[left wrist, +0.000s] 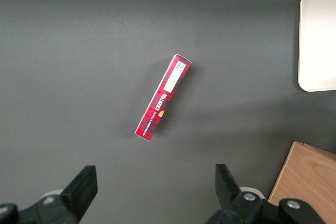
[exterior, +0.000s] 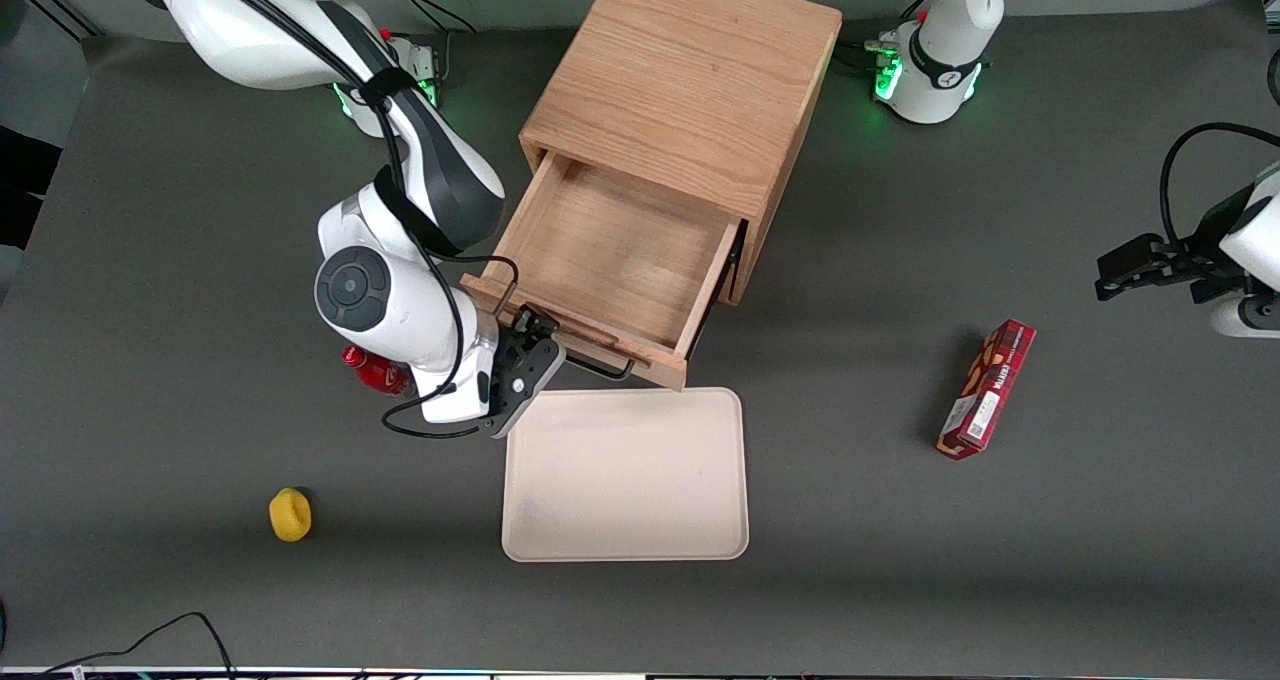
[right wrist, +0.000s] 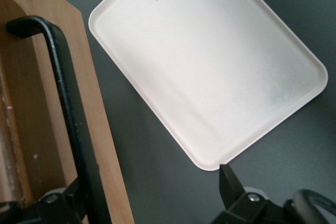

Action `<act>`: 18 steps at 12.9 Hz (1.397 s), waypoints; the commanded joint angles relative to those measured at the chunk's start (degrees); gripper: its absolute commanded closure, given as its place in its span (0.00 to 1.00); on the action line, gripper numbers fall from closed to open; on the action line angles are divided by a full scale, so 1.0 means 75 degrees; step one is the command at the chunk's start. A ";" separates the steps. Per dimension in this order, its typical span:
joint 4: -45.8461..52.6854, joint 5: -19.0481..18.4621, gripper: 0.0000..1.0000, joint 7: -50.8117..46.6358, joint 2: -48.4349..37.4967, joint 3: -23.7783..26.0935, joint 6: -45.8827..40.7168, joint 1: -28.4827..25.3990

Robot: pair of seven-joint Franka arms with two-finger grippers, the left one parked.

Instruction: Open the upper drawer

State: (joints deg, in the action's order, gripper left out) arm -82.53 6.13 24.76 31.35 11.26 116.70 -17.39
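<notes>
The upper drawer [exterior: 612,250] of the light oak cabinet [exterior: 690,70] stands pulled far out, and its plain wood inside is bare. Its thin black bar handle [exterior: 600,366] runs along the drawer front, on the side nearer the front camera. My gripper [exterior: 535,340] is at the working arm's end of that handle, well above the table. In the right wrist view the gripper [right wrist: 155,195] is open. The handle [right wrist: 63,93] passes between the fingers, close against one finger [right wrist: 71,199]; the other finger [right wrist: 229,186] is well apart from it. The lower drawer is hidden under the upper one.
A beige tray [exterior: 625,475] lies on the table directly in front of the open drawer, also seen in the right wrist view [right wrist: 210,66]. A red bottle [exterior: 375,368] sits under my arm. A yellow object [exterior: 290,513] lies nearer the front camera. A red box [exterior: 987,388] lies toward the parked arm's end.
</notes>
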 commanded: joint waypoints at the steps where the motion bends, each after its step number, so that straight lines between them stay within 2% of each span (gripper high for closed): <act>1: 0.0187 0.0109 0.00 0.0227 0.0051 -0.0247 0.0038 -0.0061; 11: 0.0352 0.0179 0.00 0.0215 0.0121 -0.0423 0.0296 -0.0037; 14: 0.0364 0.0915 0.00 0.0156 0.0086 -0.0423 0.0226 -0.0049; 18: 0.0596 0.1398 0.00 0.0156 -0.0043 -0.0423 -0.0147 -0.0037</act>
State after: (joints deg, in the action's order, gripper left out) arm -79.80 14.22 25.08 31.61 8.48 118.10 -17.41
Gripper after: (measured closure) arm 0.000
